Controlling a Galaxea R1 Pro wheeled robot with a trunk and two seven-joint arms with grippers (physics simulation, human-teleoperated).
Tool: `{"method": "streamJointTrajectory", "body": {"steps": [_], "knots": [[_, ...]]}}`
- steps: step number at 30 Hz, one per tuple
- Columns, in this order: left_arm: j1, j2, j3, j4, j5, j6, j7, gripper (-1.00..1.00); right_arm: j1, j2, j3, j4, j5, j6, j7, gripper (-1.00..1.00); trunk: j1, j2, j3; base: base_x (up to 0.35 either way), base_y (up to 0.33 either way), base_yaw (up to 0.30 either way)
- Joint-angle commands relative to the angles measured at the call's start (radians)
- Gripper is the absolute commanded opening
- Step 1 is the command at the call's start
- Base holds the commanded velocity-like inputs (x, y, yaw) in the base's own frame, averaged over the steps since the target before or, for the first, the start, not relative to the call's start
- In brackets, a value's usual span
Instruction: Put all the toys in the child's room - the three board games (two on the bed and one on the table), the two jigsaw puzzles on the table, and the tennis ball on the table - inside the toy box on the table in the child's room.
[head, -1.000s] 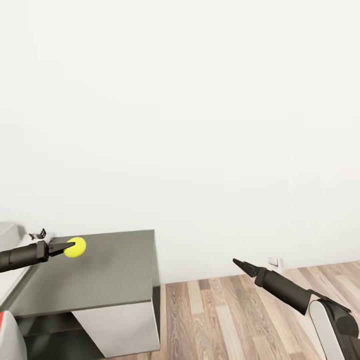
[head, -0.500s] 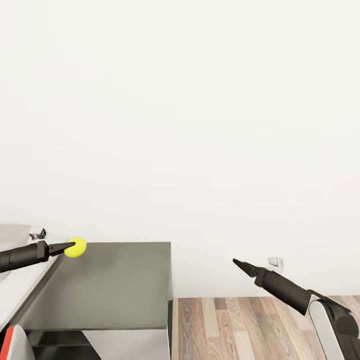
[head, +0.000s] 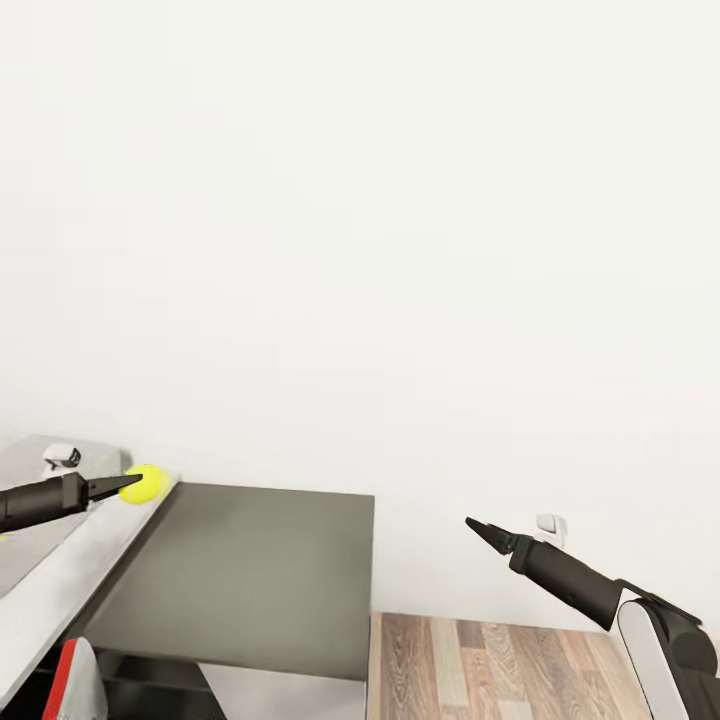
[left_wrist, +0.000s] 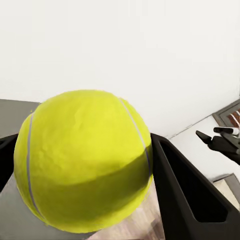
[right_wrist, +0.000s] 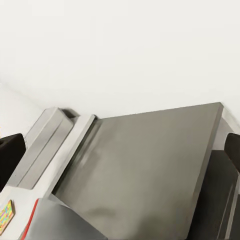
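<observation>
My left gripper (head: 122, 486) is shut on the yellow-green tennis ball (head: 145, 482), holding it above the seam between the table's pale grey top (head: 60, 585) and its dark grey corner section (head: 250, 575). In the left wrist view the tennis ball (left_wrist: 85, 160) sits between the two black fingers (left_wrist: 185, 195). A light grey bin that looks like the toy box (right_wrist: 45, 135) stands on the pale top beyond the ball. A multicolour corner, seemingly a jigsaw puzzle (right_wrist: 5, 216), peeks in. My right gripper (head: 475, 527) hangs open over the floor, empty.
A plain white wall runs behind the table. Wood plank floor (head: 520, 665) lies to the right of the dark corner section, with a small white part of my right arm above it. A grey, red-edged shape (head: 75, 680) sits at the lower left.
The camera has turned, so the table has slid to the right in the picture. My left gripper with the ball has shifted slightly left and up, toward the pale top. The right arm is unchanged.
</observation>
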Motion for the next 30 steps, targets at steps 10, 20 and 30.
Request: {"method": "streamJointTrajectory", "body": {"steps": [10,20,30], "knots": [[-0.077,0.141,0.028,-0.023,-0.004,0.063,-0.004,-1.00,-0.001,0.000,-0.001,-0.001,-0.003,0.007,0.001,1.00,0.001,-0.002,0.010,0.001,0.001,0.213],[-0.109,0.201,0.029,-0.091,-0.004,0.087,-0.004,-1.00,-0.001,0.000,-0.002,-0.002,-0.002,0.006,0.005,1.00,0.001,-0.002,0.015,0.000,0.000,0.157],[-0.110,0.201,0.028,-0.107,-0.009,0.090,-0.004,-1.00,-0.001,0.000,-0.008,-0.001,-0.003,0.007,0.008,1.00,0.001,-0.002,0.015,0.020,0.004,0.005]]}}
